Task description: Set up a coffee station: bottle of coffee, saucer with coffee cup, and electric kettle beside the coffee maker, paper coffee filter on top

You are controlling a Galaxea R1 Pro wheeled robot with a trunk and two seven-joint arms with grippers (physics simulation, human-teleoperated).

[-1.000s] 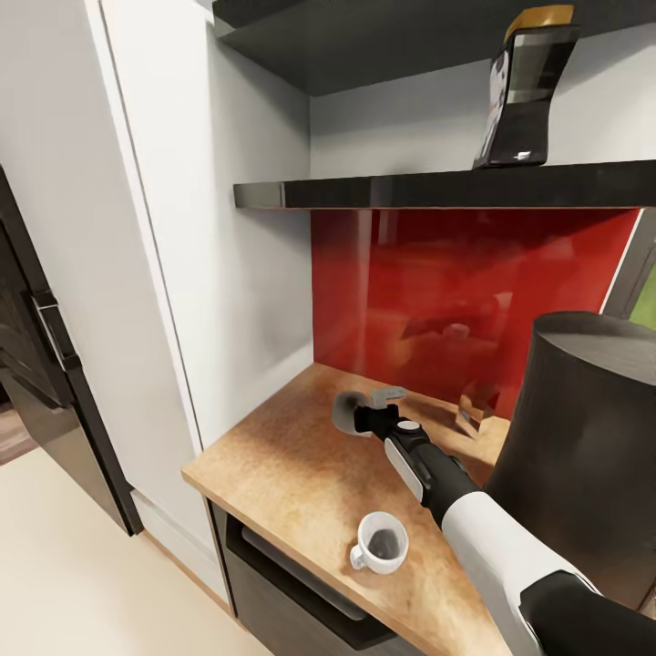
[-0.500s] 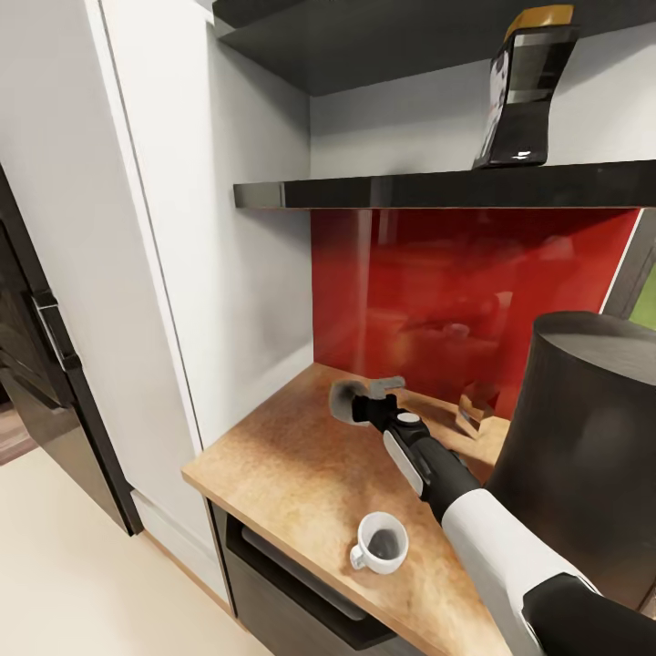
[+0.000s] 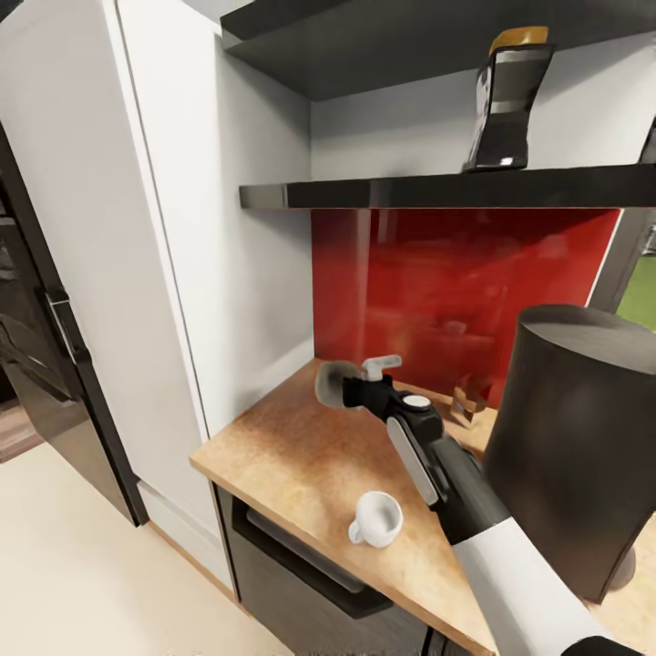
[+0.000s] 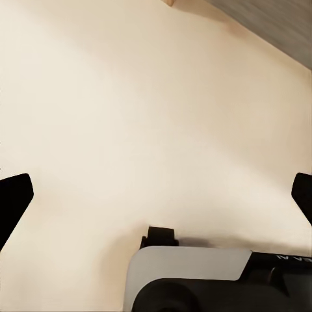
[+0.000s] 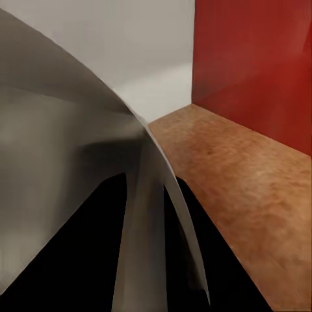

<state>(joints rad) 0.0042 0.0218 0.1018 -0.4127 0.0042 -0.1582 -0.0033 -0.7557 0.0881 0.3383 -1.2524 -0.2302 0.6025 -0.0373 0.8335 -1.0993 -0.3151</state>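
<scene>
My right gripper (image 3: 357, 390) is shut on a grey saucer (image 3: 330, 383), held on edge just above the wooden countertop (image 3: 282, 456) near its back corner. The right wrist view shows the saucer (image 5: 71, 149) close up as a curved grey sheet between the dark fingers. A white coffee cup (image 3: 379, 517) stands upright near the counter's front edge, apart from the arm. On the lower shelf stands the black coffee bottle (image 3: 504, 100) with a gold cap. A tall dark cylinder (image 3: 569, 437), probably the coffee maker, stands at the right. My left gripper (image 4: 156, 195) hangs open over beige floor.
A black shelf (image 3: 437, 191) juts out above the counter, before a red backsplash (image 3: 456, 282). A tall white cabinet (image 3: 173, 255) walls the counter's left side, with a dark appliance (image 3: 36, 364) beyond it. A small brown object (image 3: 469, 396) sits by the backsplash.
The head camera has shifted, so the whole picture sits differently. The right gripper has carried the saucer slightly toward the back-left corner and a little higher. The cup stays put.
</scene>
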